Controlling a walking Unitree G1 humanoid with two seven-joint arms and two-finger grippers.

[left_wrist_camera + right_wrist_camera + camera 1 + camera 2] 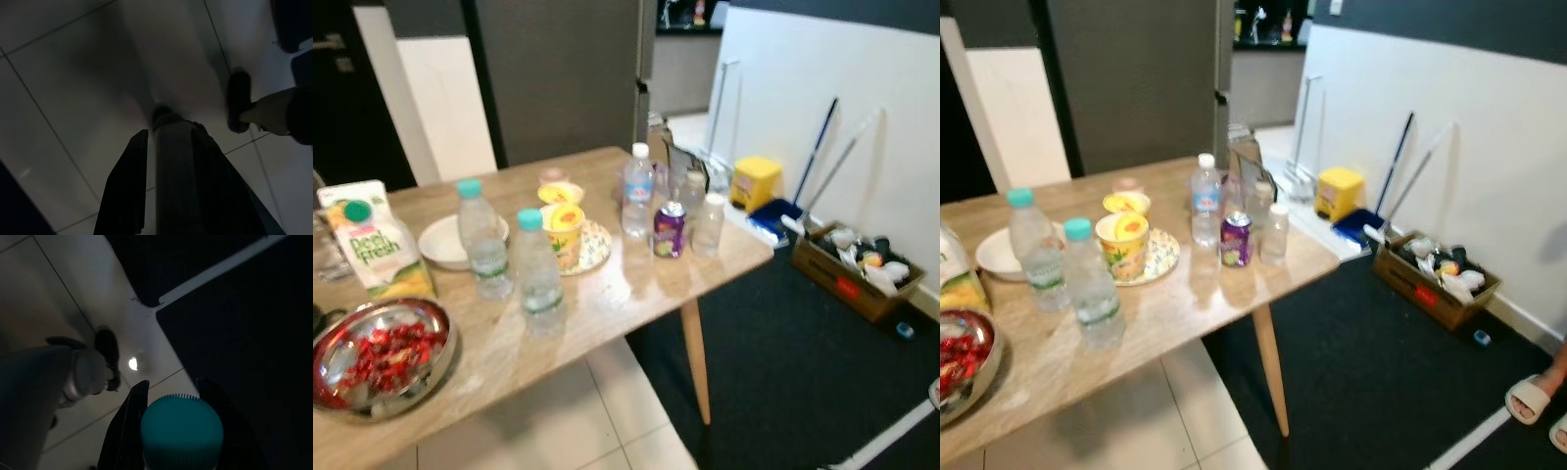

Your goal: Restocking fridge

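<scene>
Well, the wooden table (607, 304) stood loaded in front of a tall dark fridge (563, 73). At the left end sat a juice carton (374, 240) and, nearer the edge, a metal bowl (382, 354) of something red. Two water bottles with teal caps stood close together toward the middle, one (482, 240) just behind the other (538, 274), with a white plate (445, 245) beside them. A yellow cup (565, 235) sat on a patterned plate (597, 245), and a second yellow cup (560, 193) stood just behind it. Further right were a clear bottle with a white cap (637, 193), a purple can (669, 231) and a smaller clear bottle (709, 224), all near one another.

Off to the right, along the white wall, a cardboard box (857, 269) of odds and ends sat on the dark carpet, with a yellow bin (755, 183) and some mop handles further back. A person's sandalled foot (1534, 397) showed at the carpet's edge.

The right gripper (173, 396) hung low over the floor tiles, its two black fingers pinching a bottle just under its teal cap (182, 431). The left gripper (166, 147) hung in shade (very dark down there), its fingers either side of a grey cylinder (178, 166); whether they pressed on it I could not tell. Another dark shoe (238, 100) stood on the tiles nearby.
</scene>
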